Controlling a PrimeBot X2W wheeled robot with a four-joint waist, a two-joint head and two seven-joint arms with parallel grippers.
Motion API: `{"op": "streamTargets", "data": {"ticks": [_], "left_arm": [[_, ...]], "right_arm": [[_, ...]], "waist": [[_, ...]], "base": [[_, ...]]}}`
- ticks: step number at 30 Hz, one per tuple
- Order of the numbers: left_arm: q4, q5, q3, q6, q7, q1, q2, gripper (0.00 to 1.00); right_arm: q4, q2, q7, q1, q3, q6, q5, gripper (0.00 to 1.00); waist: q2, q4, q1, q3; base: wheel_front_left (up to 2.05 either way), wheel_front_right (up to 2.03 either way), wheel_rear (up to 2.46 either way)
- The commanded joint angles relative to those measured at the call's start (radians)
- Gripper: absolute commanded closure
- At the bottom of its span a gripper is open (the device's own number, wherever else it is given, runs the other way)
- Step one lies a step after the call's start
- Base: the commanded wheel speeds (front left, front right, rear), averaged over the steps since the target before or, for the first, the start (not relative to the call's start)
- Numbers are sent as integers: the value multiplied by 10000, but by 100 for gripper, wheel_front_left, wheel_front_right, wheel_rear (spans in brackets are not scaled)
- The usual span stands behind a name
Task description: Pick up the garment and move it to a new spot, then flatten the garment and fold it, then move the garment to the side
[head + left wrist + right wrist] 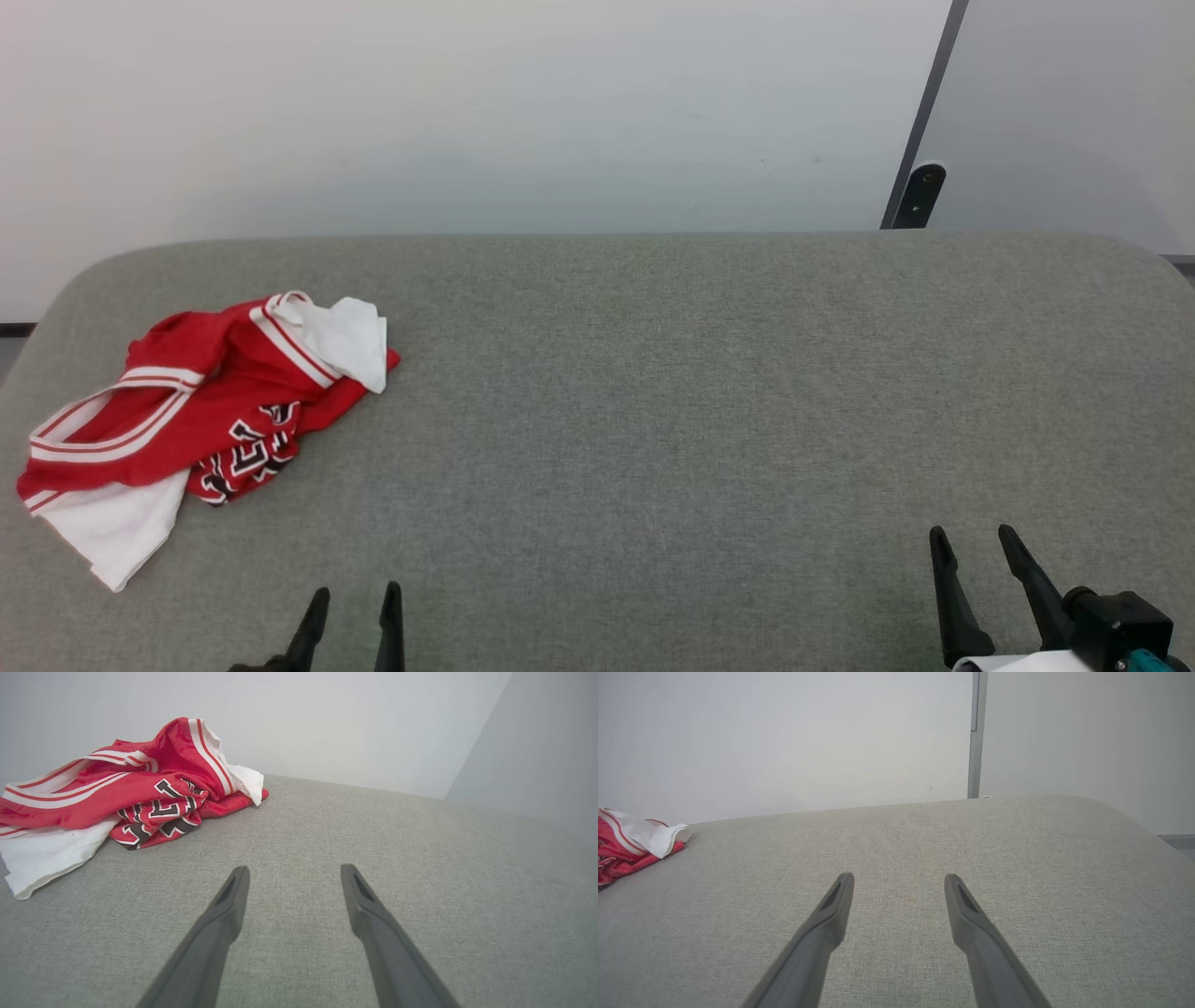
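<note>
Red and white, soft and crumpled, the garment (187, 411) lies heaped at the left edge of the grey counter (700, 373); I judge it light and floppy, so I'd pinch a raised fold by the striped trim. My left gripper (357, 590) sits near it, my right gripper (971, 532) well apart, both spread wide and empty.

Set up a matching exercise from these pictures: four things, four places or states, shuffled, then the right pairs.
1 garment
2 left gripper
3 right gripper
4 dark wall strip

a open, lower right of the head view
b crumpled, on the grey surface's left part
c slanting, beyond the far edge
d open, lower left of the head view

Pairs: 1-b, 2-d, 3-a, 4-c
</note>
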Motion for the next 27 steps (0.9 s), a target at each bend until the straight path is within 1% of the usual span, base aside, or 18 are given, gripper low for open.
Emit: {"op": "streamTargets", "data": {"ticks": [1, 4, 9, 20, 24, 27], "left_arm": [[-64, 197, 20, 5, -74, 101, 7, 0], [-80, 377, 55, 7, -134, 134, -8, 0], [50, 609, 114, 1, -231, 213, -34, 0], [-5, 1358, 164, -35, -417, 366, -66, 0], [32, 1213, 192, -70, -403, 316, -79, 0], [63, 1141, 183, -78, -403, 239, -86, 0]], "right_arm": [[-79, 19, -91, 5, -4, 4, -87, 0], [-72, 34, -156, 6, 63, 4, 92, 0], [55, 46, -301, 52, 97, 4, -25, 0], [102, 55, -604, 96, 150, 4, -601, 0], [93, 56, -634, 110, 91, 4, -487, 0], [90, 57, -630, 58, 137, 4, -478, 0]], "waist": [[0, -8, 0, -2], [0, -21, 0, -3], [0, -26, 0, -17], [0, -10, 0, -43], [0, 46, 0, -41], [0, 224, 0, -39]], "base": [[0, 0, 0], [0, 0, 0], [0, 0, 0], [0, 0, 0], [0, 0, 0], [0, 0, 0]]}}
